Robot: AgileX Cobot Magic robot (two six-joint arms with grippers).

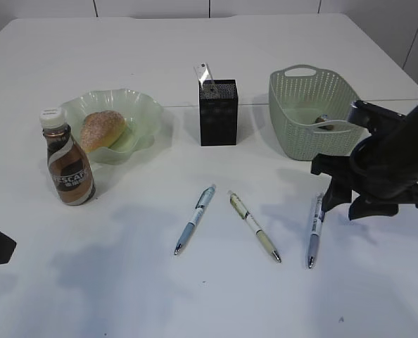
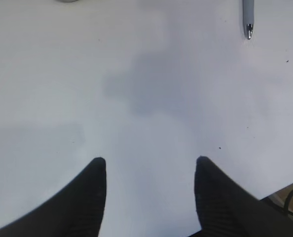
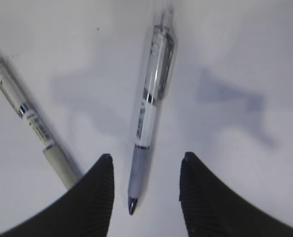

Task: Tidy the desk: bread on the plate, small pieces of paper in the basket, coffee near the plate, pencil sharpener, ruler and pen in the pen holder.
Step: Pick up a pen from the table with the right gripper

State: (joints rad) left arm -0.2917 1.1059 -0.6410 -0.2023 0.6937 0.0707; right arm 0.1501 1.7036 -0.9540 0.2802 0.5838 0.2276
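Nearest the exterior camera: three pens on the white table [image 1: 209, 63], lying at different angles, tips toward the near edge – a blue pen [image 1: 195, 218] on the left, a cream pen [image 1: 254, 225] in the middle, a lilac-grip pen [image 1: 314, 229] on the right.

Right gripper [image 3: 145, 165] hovers over the lilac-grip pen, jaws apart, one on each side of the grip end – judged a line-up for a pinch across the barrel. No contact seen.

Left gripper [image 2: 150, 165] sits at the near left over bare table, jaws apart, holding nothing; only a pen tip shows at the far edge of its view. Judged parked clear of the right arm's work.

Counts: pens 3, all loose. Pen holder [image 1: 218, 113] 1, black, far centre, with a clear strip – probably the ruler – sticking out. Basket [image 1: 293, 91] 1, far right; something small lies inside, cannot identify. Plate [image 1: 146, 105] 1, far left, bread [image 1: 102, 129] on it. Coffee bottle [image 1: 67, 167] 1, just beside the plate, so that step looks done. Sharpener not visible
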